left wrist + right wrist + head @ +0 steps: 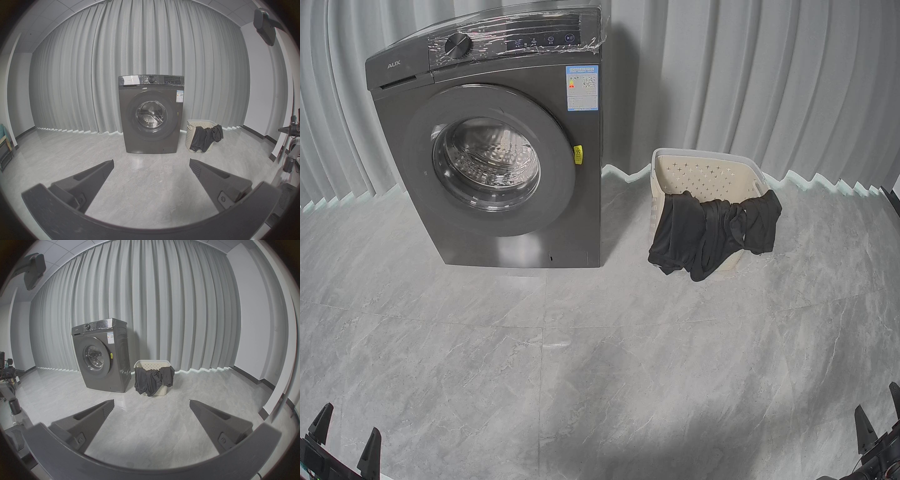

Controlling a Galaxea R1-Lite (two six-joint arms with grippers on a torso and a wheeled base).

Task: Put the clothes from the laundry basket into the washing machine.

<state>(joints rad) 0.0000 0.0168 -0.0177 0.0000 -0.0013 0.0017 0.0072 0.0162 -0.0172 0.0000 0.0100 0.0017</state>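
Left gripper (349,431) was spread and empty, held high over the floor (600,375) at 7 o'clock in the head view. Right gripper (878,407) was likewise spread and empty, at 5 o'clock. Both pointed forward and were well apart from the task's things. The basket (706,177) stood on the floor at 3 o'clock. Black clothes (712,234) lay in it, draped over its near rim and down its front wall. The washer (500,169) stood near it at 11 o'clock, its round door closed.
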